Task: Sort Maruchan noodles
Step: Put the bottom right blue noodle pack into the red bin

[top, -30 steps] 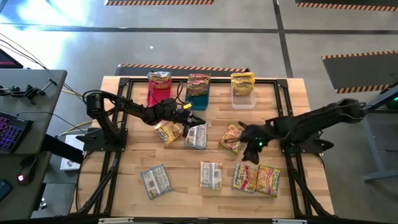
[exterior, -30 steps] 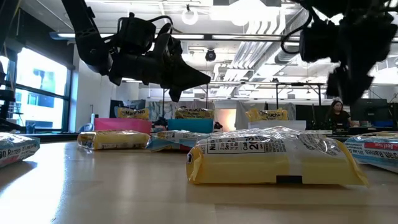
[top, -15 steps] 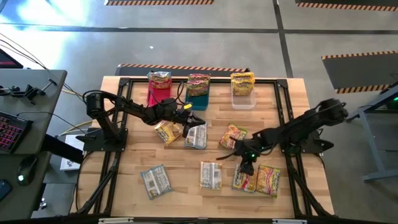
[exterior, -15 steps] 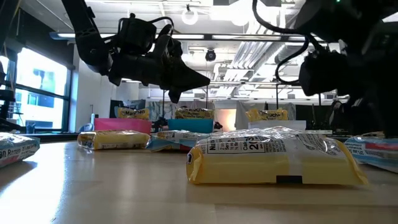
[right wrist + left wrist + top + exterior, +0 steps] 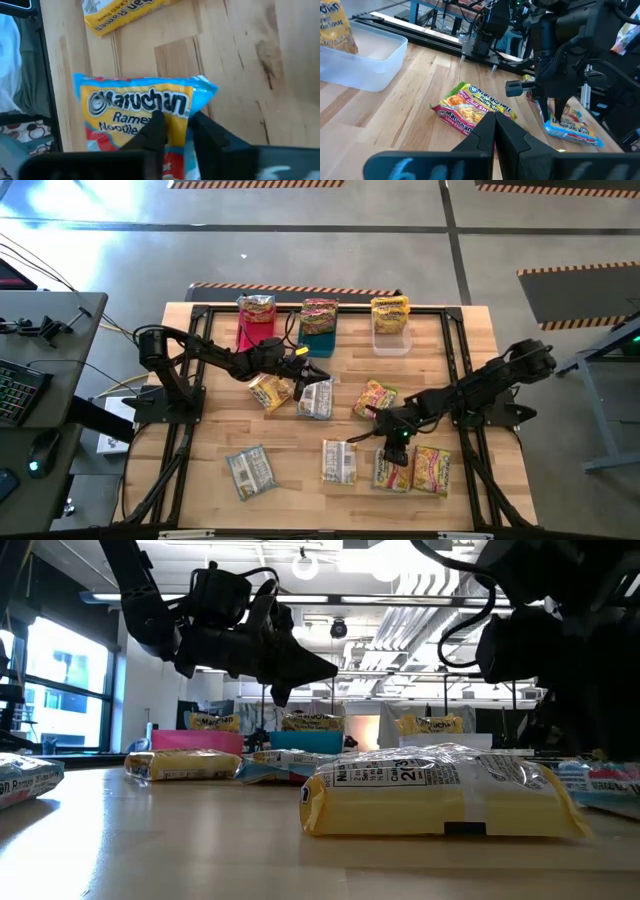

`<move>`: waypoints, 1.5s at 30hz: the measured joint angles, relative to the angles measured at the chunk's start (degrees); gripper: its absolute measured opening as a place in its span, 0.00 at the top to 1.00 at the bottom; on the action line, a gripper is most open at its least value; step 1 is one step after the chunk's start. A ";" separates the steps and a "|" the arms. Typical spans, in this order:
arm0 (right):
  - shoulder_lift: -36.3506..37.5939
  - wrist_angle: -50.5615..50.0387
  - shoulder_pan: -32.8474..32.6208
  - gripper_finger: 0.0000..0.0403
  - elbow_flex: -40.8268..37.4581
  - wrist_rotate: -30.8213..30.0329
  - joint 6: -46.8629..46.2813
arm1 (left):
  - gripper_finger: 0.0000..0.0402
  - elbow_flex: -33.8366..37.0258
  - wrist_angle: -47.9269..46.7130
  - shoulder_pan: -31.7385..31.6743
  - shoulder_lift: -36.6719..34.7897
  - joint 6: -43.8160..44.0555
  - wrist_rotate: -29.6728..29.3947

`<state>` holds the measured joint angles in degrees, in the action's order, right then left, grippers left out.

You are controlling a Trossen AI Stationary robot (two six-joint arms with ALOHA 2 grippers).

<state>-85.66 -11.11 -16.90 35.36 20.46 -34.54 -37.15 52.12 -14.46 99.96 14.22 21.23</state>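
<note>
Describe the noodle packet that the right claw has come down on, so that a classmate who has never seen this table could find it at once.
Start at the wooden table and go to the row of packets along its near edge. The one you want is second from the right, the blue-edged packet under the right claw. Unlike the pink-edged packet beside it and the yellow packet on its other side, it has blue ends.

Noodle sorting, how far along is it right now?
Done: one packet stands in each of the pink bin, blue bin and clear bin. In hand: the right gripper pinches a blue-edged packet. Left: several loose packets; the left gripper hovers shut.
</note>
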 joint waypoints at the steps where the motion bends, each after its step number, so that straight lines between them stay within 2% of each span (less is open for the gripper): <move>1: 0.18 0.15 0.22 0.90 -0.02 0.01 0.08 | 1.00 0.00 0.00 0.00 0.00 0.39 0.00; 6: 2.73 -0.29 1.63 0.99 -0.25 -2.07 1.64 | 1.00 0.00 0.00 0.00 0.00 3.43 0.00; 10: 5.53 -0.26 2.62 1.00 -0.29 -5.04 2.58 | 1.00 0.00 0.02 0.00 0.00 7.65 0.02; 15: 7.89 0.41 2.68 1.00 -0.29 -11.67 4.08 | 0.98 0.00 0.01 0.36 0.00 9.81 0.09; 21: 8.36 4.27 2.64 1.00 -0.29 -25.33 7.06 | 0.86 -1.79 -2.40 2.67 0.00 12.71 0.26; 27: 8.40 9.68 2.66 1.00 -0.29 -42.13 13.68 | 0.69 -7.67 -14.38 4.84 0.00 12.68 -0.09; 31: 8.40 13.74 2.66 1.00 -0.27 -52.71 17.79 | 0.58 -11.50 -22.52 5.58 0.00 10.97 -3.26; 35: 8.40 17.27 2.66 1.00 -0.27 -59.65 21.27 | 0.52 -14.21 -27.24 5.86 0.00 8.22 -5.84; 38: 8.40 19.85 2.68 1.00 -0.24 -62.16 23.63 | 0.49 -15.37 -28.89 5.86 0.00 6.84 -6.69; 45: 8.40 25.13 2.68 1.00 -0.22 -62.25 28.36 | 0.47 -16.32 -28.86 5.86 0.00 3.64 -9.76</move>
<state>-77.25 14.02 -14.22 35.14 -41.79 -6.18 -53.46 23.26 -8.60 99.96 17.85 11.47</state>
